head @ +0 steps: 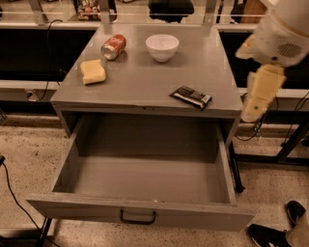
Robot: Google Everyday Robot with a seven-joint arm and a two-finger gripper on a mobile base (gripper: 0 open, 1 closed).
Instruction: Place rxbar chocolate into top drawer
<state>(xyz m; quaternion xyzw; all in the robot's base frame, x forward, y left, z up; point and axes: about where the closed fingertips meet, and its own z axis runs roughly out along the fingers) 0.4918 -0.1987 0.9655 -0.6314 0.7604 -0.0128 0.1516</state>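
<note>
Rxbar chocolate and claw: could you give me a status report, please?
Claw right of the cabinet, touching nothing. Rxbar chocolate flat on the cabinet top, front right. Top drawer open; nothing between it and the bar.

I'm in a lab-like workroom: speckled floor (pixel 29 159), loose cable (pixel 12 193), office chair (pixel 170 7) beyond the tabletop's (pixel 145 82) far edge. My gripper (pixel 259 94) hangs beside its right edge.

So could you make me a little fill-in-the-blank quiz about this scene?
The top drawer stands ____ and empty.
The rxbar chocolate lies on the ____ of the cabinet.
The gripper hangs ____ of the cabinet, as seen, apart from the bar.
Beside the white bowl lies a red ____.
Missing: open; top; right; can.
</note>
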